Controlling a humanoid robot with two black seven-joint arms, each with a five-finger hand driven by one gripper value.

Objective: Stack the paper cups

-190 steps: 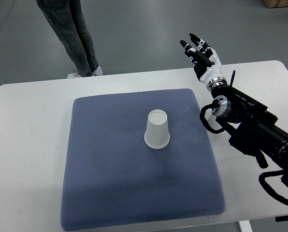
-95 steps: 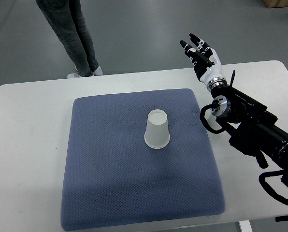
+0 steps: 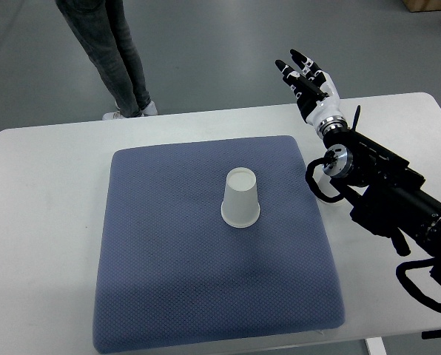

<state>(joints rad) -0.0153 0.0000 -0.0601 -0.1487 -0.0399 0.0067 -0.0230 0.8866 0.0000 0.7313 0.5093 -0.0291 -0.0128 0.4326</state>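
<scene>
One white paper cup [image 3: 241, 197] stands upside down near the middle of a blue-grey padded mat [image 3: 169, 281]. My right hand [image 3: 307, 81] is raised beyond the mat's far right corner, past the table's far edge, with its fingers spread and nothing in them. It is well apart from the cup. Its black arm comes in from the lower right. No left arm shows.
The mat lies on a white table [image 3: 43, 192]. A person's legs in grey jeans [image 3: 117, 52] stand on the grey floor beyond the table's far edge, at the upper left.
</scene>
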